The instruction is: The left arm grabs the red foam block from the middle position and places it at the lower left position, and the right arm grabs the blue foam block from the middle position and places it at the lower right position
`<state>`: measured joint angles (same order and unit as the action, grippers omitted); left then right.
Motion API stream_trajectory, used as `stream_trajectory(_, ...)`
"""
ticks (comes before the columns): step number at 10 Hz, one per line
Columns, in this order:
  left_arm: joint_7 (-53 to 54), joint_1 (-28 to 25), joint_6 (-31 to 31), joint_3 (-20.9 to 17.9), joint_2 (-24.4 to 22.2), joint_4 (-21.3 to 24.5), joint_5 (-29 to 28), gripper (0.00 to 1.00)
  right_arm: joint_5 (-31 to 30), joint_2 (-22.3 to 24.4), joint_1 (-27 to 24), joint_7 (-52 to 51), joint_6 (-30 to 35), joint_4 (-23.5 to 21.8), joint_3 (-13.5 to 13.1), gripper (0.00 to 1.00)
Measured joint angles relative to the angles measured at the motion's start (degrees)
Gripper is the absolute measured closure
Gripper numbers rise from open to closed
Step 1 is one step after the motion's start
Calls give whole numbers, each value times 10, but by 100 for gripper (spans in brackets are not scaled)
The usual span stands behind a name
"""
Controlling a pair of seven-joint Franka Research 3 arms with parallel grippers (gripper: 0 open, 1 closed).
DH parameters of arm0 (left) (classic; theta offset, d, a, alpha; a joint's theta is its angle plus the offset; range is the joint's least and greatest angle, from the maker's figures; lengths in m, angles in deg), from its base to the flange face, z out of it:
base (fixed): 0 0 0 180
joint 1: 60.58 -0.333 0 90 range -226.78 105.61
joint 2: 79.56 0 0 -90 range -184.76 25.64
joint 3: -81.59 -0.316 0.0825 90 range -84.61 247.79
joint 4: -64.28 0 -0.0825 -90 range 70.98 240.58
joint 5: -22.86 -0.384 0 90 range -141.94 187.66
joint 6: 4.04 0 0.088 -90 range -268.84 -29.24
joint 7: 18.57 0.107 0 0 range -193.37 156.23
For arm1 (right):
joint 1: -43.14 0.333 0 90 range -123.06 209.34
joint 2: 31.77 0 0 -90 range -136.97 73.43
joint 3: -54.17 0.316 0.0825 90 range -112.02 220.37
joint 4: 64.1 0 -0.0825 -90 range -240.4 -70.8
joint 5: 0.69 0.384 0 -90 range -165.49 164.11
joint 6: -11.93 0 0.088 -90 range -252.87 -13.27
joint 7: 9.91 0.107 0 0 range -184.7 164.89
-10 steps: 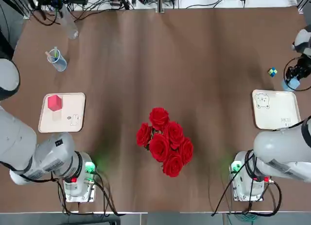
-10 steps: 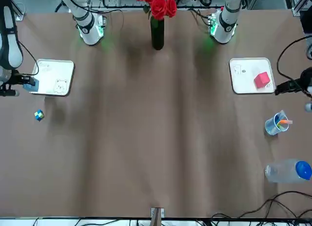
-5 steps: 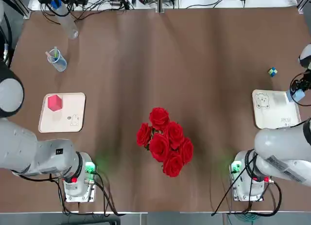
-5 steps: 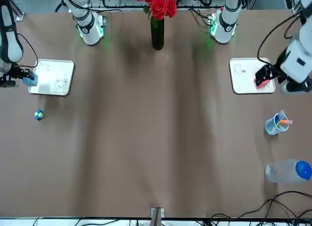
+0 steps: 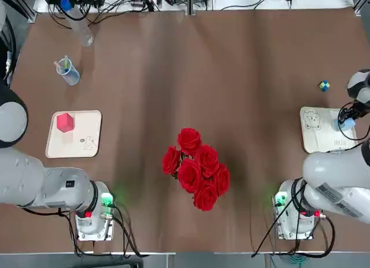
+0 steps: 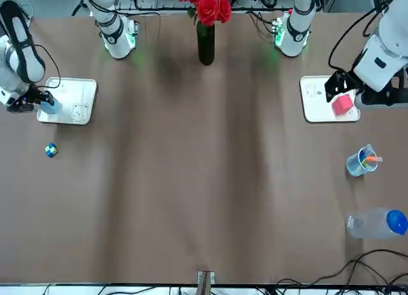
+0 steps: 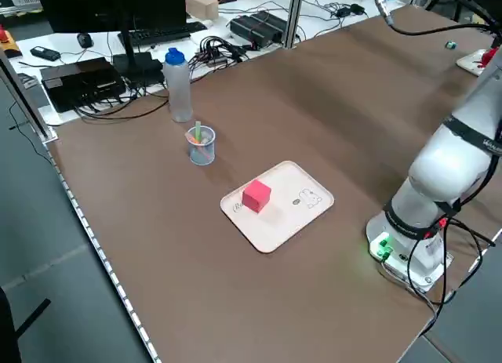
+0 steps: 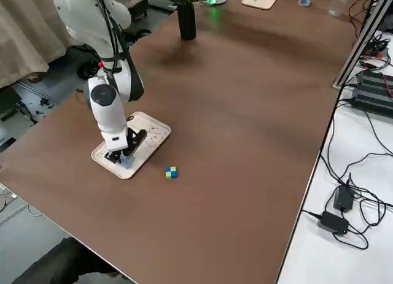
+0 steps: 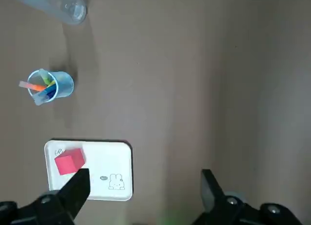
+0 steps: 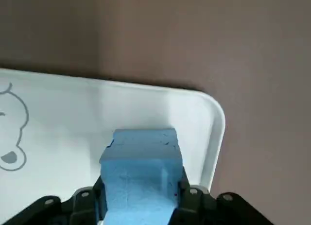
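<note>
Right end effector (image 10: 141, 198) is clamped on the blue foam block (image 10: 142, 159), 1 finger on each side face. It sits low over the lower right position (image 5: 324, 138), at the outer far corner of that tray, with the bear-face outline off toward the tray's other far corner. Can't tell from any view whether the blue foam block is touching the tray surface or just above it. Front view has the same block (image 6: 50, 105) at the tray's outer edge, right arm bent down over it.

Left end effector (image 9: 143, 186) has its fingers spread wide, nothing between them. It is raised above the counter (image 5: 231, 77), looking straight down. Front view puts it (image 6: 336, 86) just beside the red foam block (image 6: 343, 104), but the left wrist view shows it well above.

Red foam block (image 5: 65, 122) rests flat on the lower left position (image 5: 87, 149), in the tray's far outer quarter, clear of the small printed mark on the near side.

Other items on the counter: bunch of red roses (image 5: 196, 166) in a dark vase at the middle near edge, small multicoloured puzzle cube (image 5: 324, 85) just past the bear tray, clear cup of pens (image 5: 67, 71) and a plastic bottle (image 5: 78, 22) beyond the left tray.
</note>
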<state>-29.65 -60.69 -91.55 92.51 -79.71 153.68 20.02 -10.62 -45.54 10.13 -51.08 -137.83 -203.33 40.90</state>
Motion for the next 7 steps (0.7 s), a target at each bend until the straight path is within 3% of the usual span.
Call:
stream_trajectory(1, 0, 12, 0, -14, 0, 1, 1, 0, 0, 0, 0, 0, 0, 0, 0, 40)
stream_trajectory(2, 0, 23, 0, -29, 0, 0, 8, 0, 0, 0, 0, 0, 0, -1, 1, 32)
stream_trajectory(4, 6, 24, 0, -38, 0, 0, 20, 0, 0, 0, 0, 0, 8, 2, 3, 2)
stream_trajectory(6, 18, 24, 0, -39, 0, 0, 20, 0, -1, 10, 12, -2, 93, 44, 7, 0)
stream_trajectory(7, 20, 24, 1, -40, 0, 0, 20, 0, -1, 22, 34, -3, 170, 92, 9, 0)
